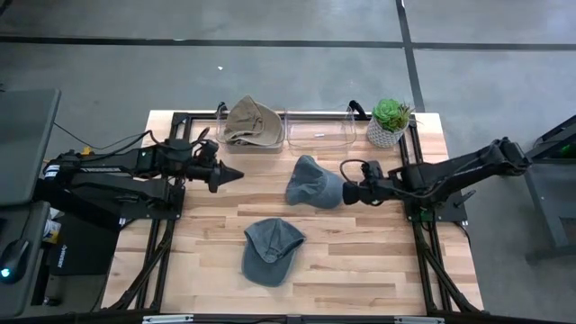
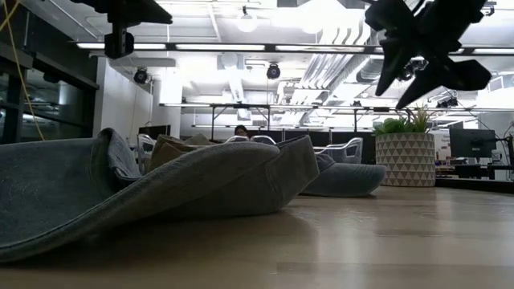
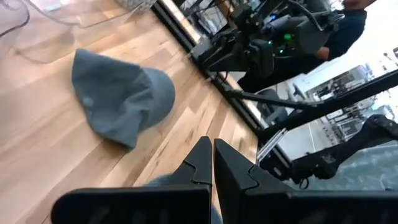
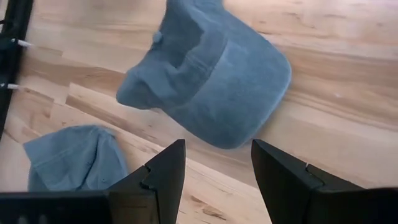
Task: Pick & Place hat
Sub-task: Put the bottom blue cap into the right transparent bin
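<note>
- The blue-grey hat (image 1: 313, 184) lies on the table's middle, just beside the right gripper (image 1: 347, 193), whose fingers stand apart and hold nothing; in the right wrist view the hat (image 4: 211, 68) sits just past the parted fingertips (image 4: 174, 152), not between them.
- The left gripper (image 1: 232, 174) hangs over the table's left half, fingers pressed together and empty, well apart from that hat.
- A second grey hat (image 1: 270, 250) lies nearer the front edge, apart from both grippers, with bare wood all round it.
- A tan hat (image 1: 251, 122) rests in the left one of two clear bins (image 1: 319, 130) at the back edge; a potted succulent (image 1: 390, 121) stands at the back right corner.
- The wooden table (image 1: 360, 261) stands on a grey concrete floor (image 1: 270, 63); the low view shows an office with ceiling lights behind.
</note>
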`<state>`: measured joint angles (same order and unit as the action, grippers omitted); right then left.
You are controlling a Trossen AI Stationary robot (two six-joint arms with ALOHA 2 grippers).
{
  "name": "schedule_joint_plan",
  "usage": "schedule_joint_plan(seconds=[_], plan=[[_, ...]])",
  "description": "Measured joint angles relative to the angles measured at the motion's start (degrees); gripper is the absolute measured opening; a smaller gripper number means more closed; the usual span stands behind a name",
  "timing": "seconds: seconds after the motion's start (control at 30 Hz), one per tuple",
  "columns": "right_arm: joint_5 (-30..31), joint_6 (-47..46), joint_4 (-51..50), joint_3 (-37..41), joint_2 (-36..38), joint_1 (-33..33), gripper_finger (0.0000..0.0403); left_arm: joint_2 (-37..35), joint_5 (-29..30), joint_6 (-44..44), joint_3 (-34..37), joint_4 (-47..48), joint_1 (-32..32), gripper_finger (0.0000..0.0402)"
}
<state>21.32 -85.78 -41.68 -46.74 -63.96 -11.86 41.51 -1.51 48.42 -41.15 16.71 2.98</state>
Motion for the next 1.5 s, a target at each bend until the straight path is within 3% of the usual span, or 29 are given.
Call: schedule_joint_plan(seconds=[0.37,0.67,1.03,1.3,1.5], plan=[[0.4,-2.3,0.2,0.8,0.0,-0.7,0.0179,3.1,-12.5,9.5,-0.1,10.3,0.0,0.0000],[0.4,-1.3,0.3,0.8,0.0,-0.7,0.0179,12.2,-20.7,17.5,-0.1,12.0,0.0,0.0000],[-0.5,2.5,0.4,0.8,1.5,-0.7,0.0179,21.6,-24.2,24.6,-0.1,12.0,0.0,0.0004],[0.0,5.5,0.2,0.8,3.5,-0.7,0.0179,25.5,-29.3,31.4,-0.1,12.1,0.0,0.0063],[-0.8,7.6,0.2,0.8,3.6,-0.7,0.0179,28.2,-29.1,36.6,-0.1,12.0,0.0,0.0110]])
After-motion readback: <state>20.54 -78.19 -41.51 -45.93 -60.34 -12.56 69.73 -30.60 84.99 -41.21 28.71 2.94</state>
